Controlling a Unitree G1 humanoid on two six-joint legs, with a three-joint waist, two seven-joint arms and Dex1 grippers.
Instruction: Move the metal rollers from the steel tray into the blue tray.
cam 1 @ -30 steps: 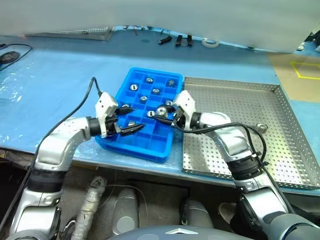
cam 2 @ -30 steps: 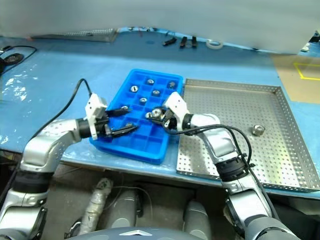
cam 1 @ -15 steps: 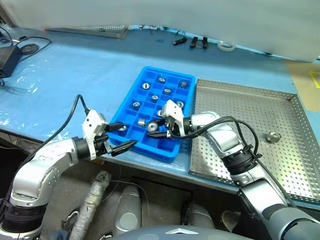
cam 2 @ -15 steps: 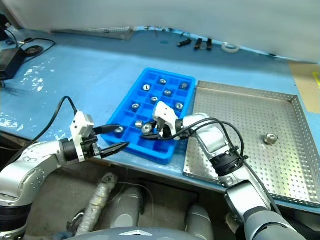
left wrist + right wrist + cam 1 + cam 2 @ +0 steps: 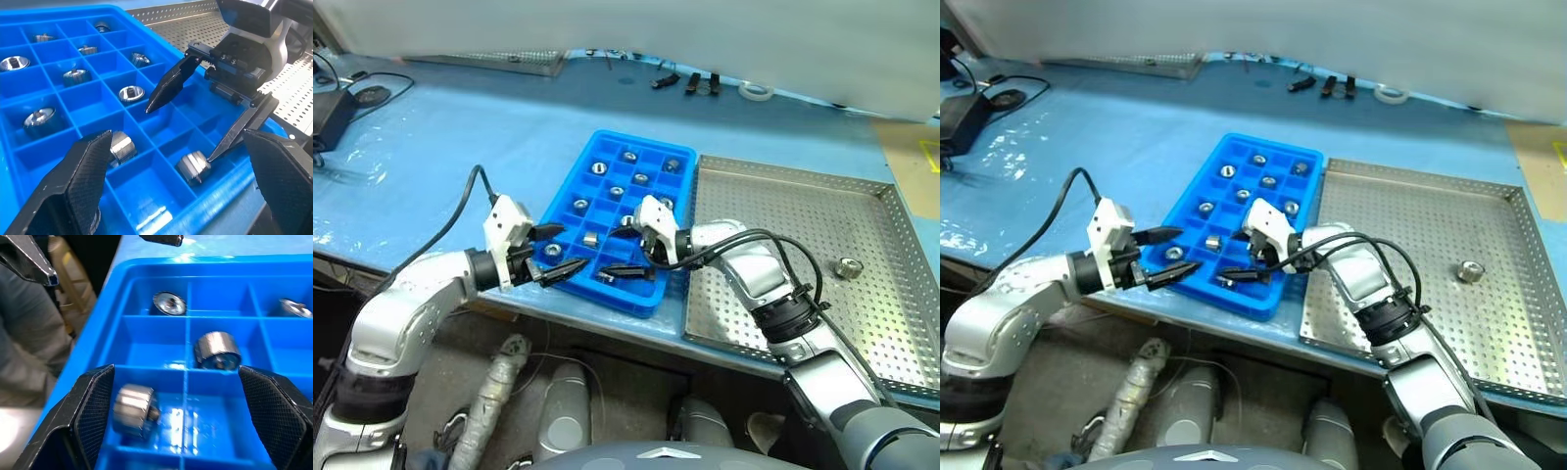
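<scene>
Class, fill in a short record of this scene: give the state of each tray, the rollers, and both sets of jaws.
blue tray: holds metal rollers, one to a compartment where filled
newest roller: lies in a near-row compartment beside the right gripper
steel tray: one roller left, near its right side
right gripper: jaws open over the blue tray, holding nothing
left gripper: jaws open at the blue tray's near left edge, holding nothing

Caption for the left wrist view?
Right hand open above a roller lying in the blue tray.

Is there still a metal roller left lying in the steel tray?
Yes, one metal roller lies on the perforated floor of the steel tray, near its right side.
</scene>
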